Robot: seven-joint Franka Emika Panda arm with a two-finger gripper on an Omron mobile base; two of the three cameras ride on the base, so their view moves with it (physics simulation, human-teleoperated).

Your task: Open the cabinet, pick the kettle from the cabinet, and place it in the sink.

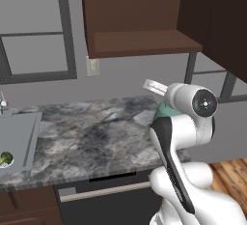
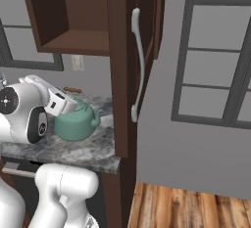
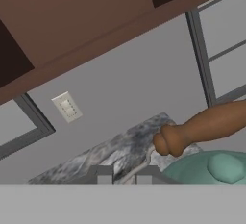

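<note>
The dark brown cabinet (image 1: 144, 40) stands open with a bare shelf, and its door (image 2: 120, 65) with the long silver bar handle (image 2: 138, 65) is swung out toward me. The teal-green kettle (image 2: 76, 123) hangs just over the marbled counter, below the cabinet. My gripper (image 2: 73, 105) is shut on the kettle at its top. In the hand view the kettle's rounded body (image 3: 216, 166) lies right of my gripper (image 3: 124, 175). My arm hides most of the kettle (image 1: 166, 111) in the left base view. The grey sink (image 1: 21, 134) lies far left in the counter.
A small green broccoli piece (image 1: 6, 159) lies in the sink. A brown wooden piece with a knobbed end (image 3: 202, 127) shows close above the kettle's body. Windows flank the cabinet, and a wall outlet (image 1: 92, 66) sits under it. The open door (image 1: 226, 26) juts out on the right.
</note>
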